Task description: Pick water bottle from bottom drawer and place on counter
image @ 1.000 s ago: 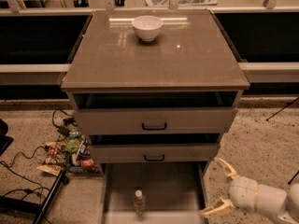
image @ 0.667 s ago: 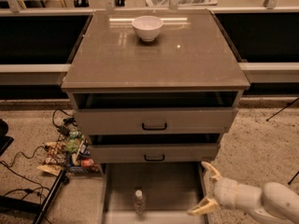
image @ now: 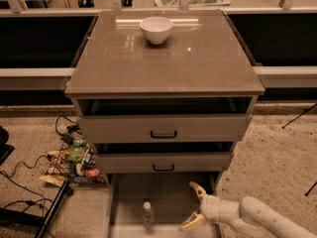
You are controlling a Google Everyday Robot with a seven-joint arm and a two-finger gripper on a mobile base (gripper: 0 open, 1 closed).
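Note:
The water bottle (image: 147,214) stands upright in the open bottom drawer (image: 168,195), left of its middle, clear with a white cap. My gripper (image: 194,206) is over the drawer's right part, to the right of the bottle and apart from it. Its two pale fingers are spread open and hold nothing. The arm reaches in from the lower right. The counter (image: 163,58) is the glossy grey-brown top of the cabinet, above the two upper drawers.
A white bowl (image: 156,29) sits at the back middle of the counter. Both upper drawers with black handles are slightly pulled out. Snack bags and cables (image: 72,161) lie on the floor left of the cabinet. A black stand leg (image: 49,214) is at lower left.
My gripper has moved left, from outside the drawer's right side to over the drawer, closer to the bottle. The bottle has not moved.

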